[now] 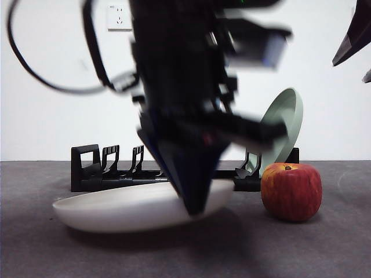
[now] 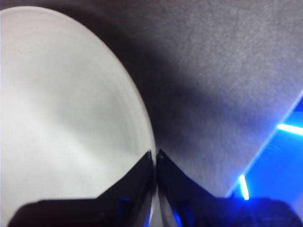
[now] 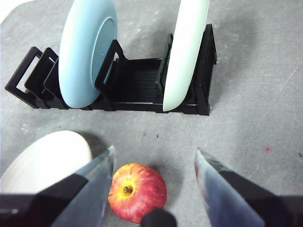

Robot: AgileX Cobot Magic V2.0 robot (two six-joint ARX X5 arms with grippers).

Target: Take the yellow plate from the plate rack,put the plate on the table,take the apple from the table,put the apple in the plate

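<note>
The left hand [image 1: 194, 200], jaws pinched on the yellow plate's [image 1: 133, 205] rim, is setting it down on the bench [image 1: 324, 249], while the open right hand [image 3: 154, 172] hovers directly above the apple [image 3: 137, 191], which it likely must grasp next.

Open table [image 3: 246, 127] between rack [image 3: 137, 82] and apple [image 3: 137, 191]. Cream plate [image 3: 45, 161] crowds the apple's one side, just apart; other side free. Left gripper [image 1: 194, 200] blocks plate rim.
</note>
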